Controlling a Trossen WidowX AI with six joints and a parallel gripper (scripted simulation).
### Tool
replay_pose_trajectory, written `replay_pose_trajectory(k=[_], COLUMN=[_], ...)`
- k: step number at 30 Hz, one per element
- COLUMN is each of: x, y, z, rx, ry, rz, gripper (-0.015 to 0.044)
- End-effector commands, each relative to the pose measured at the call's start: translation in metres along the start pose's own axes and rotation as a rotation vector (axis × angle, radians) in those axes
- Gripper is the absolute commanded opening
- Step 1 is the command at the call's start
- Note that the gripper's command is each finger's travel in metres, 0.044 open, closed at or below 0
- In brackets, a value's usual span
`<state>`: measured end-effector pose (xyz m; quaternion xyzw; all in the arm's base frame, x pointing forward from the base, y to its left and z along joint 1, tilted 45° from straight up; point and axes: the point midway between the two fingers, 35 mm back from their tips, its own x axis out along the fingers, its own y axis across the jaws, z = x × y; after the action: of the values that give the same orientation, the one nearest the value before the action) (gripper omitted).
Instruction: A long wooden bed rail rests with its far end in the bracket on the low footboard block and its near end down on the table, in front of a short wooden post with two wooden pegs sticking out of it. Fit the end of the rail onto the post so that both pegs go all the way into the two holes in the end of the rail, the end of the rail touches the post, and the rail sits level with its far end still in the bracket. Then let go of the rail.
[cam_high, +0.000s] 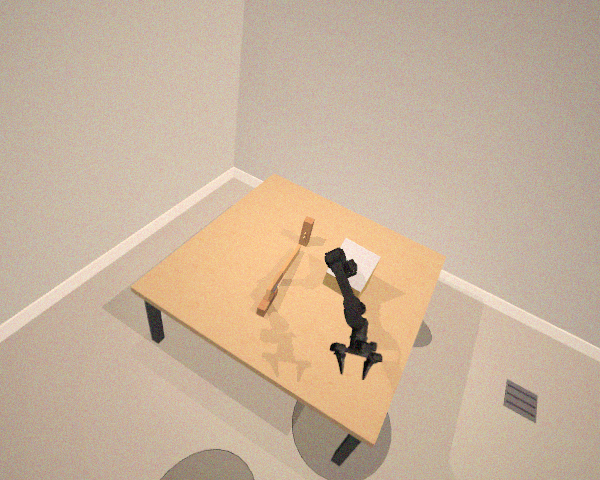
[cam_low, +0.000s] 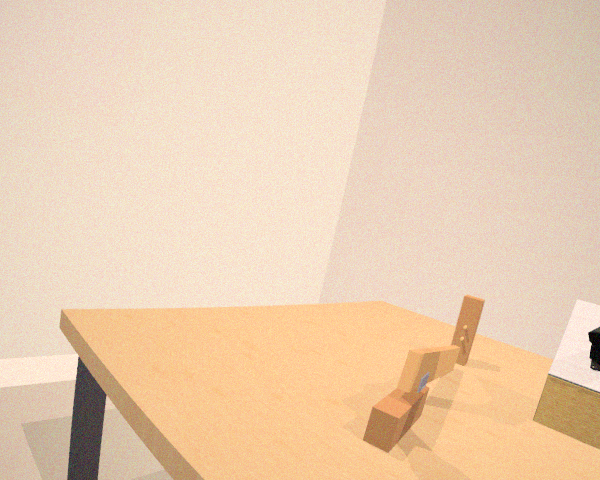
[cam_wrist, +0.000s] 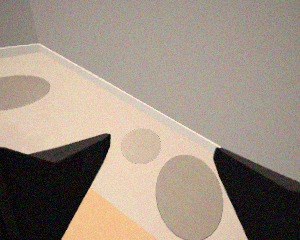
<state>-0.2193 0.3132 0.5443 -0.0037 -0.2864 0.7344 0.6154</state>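
Note:
The wooden rail (cam_high: 285, 270) (cam_low: 421, 365) slopes from the footboard block (cam_high: 263, 305) (cam_low: 387, 414) down toward the post (cam_high: 307, 230) (cam_low: 469, 325). Its far end is at the grey-blue bracket (cam_low: 423, 382) on the block. Its near end is low, in front of the post, not on the pegs. Two small pegs (cam_low: 463, 333) stick out of the post's face toward the rail. The holes in the rail's end are hidden. My gripper (cam_high: 352, 375) (cam_wrist: 162, 146) is open and empty, above the table near its front right part, well away from the rail.
The arm's base stands on a white-topped box (cam_high: 367, 260) (cam_low: 570, 350) to the right of the post and rail. The wooden table's (cam_high: 210, 260) (cam_low: 225, 350) front and right edges are near the gripper. In the wrist view a table corner and the floor show.

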Motion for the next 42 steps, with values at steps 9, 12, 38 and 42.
replay_pose_trajectory(k=[9, 12, 38, 42], x=[0.016, 0.022, -0.011, -0.038], y=[-0.033, -0.051, -0.260, -0.298], z=[-0.038, -0.057, -0.261, -0.291], rx=[-0.123, -0.182, -0.541, -0.565], ry=[0.061, 0.096, 0.615, 0.717], rz=[-0.045, -0.065, -0.259, -0.291], gripper=[0.0440, 0.0440, 0.0440, 0.0440])
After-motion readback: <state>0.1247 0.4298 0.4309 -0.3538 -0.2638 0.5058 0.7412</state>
